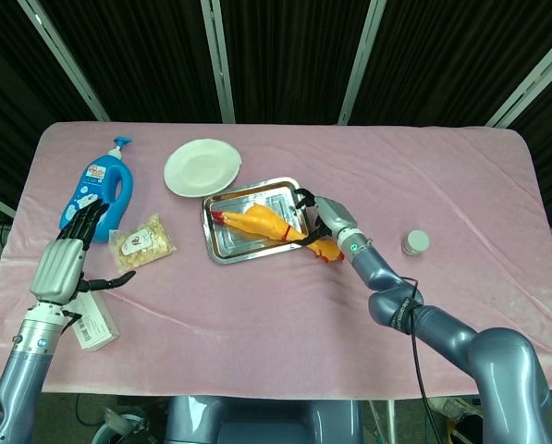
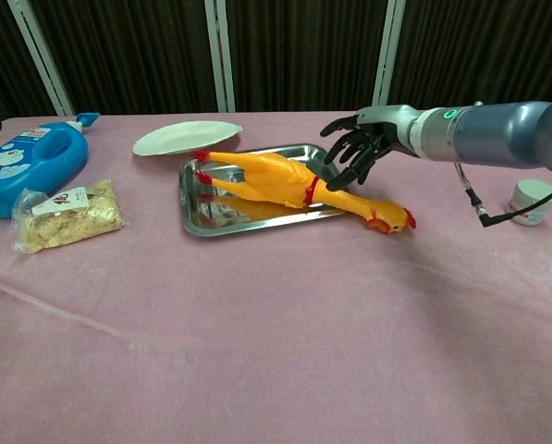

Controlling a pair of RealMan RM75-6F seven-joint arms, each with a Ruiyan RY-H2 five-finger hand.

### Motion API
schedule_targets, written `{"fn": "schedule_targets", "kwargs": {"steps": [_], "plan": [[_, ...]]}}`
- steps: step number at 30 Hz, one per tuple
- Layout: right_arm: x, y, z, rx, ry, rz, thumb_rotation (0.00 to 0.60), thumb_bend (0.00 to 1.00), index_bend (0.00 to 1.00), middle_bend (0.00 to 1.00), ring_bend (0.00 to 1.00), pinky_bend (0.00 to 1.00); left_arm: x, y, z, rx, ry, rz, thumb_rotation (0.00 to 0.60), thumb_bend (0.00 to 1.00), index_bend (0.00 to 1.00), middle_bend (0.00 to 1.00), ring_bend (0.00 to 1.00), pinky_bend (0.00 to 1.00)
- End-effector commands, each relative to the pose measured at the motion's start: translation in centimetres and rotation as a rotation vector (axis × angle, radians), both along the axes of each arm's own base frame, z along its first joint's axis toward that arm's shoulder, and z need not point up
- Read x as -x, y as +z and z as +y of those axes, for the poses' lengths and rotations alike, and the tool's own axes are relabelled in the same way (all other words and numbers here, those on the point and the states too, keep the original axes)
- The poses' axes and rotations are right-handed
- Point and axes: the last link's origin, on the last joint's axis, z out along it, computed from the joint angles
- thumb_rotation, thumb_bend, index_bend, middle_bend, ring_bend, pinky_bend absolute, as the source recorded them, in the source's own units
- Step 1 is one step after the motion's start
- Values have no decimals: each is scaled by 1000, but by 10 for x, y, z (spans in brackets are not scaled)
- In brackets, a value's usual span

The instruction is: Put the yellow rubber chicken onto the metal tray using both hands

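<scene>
Chicken (image 2: 285, 183) lies across the metal tray (image 2: 194, 222), body inside, head and neck overhanging the tray's right rim onto the table (image 2: 276, 351). Right hand (image 2: 359, 148) hovers beside the tray, fingers spread, empty; left hand (image 1: 70, 259), well left of the tray, is open too. Nudging the head inward, gently, would likely not seat it fully.

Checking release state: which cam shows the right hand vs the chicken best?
Chest view: right hand is open, fingers spread just above the rubber chicken, whose body lies in the metal tray, head hanging over the rim. Head view shows hand and chicken overlapping, gap unclear.
</scene>
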Motion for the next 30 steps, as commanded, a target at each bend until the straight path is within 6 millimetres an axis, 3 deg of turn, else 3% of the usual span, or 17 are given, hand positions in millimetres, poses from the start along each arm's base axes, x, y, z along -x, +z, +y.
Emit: {"fn": "schedule_targets", "kwargs": {"steps": [1,5,8,11,14,21,30], "plan": [[2,7,1,18,8,-3,600,19,63,244,193,416,5,6,-1,-14,15,3,467,0,0,0,0,136],[15,39,8,100,24,-41,600,18,91,245,194,416,28,23,-10,-55,78,42,469,0,0,0,0,136],[23,55,14,147,42,-42,600,41,212,257,232,425,36,28,-12,-63,97,62,468,0,0,0,0,136],[37,77,25,220,66,-27,600,183,334,323,304,454,47,32,-17,-52,121,102,534,0,15,1,0,136],[61,104,46,318,107,37,600,232,382,357,330,466,62,41,-25,-44,167,172,598,2,67,16,0,136],[101,138,101,440,159,185,600,232,382,361,323,440,78,55,-47,-134,218,182,600,13,98,41,0,133],[145,156,169,513,133,302,600,233,196,263,118,172,89,52,-75,-152,234,211,600,14,99,43,0,127]]}}
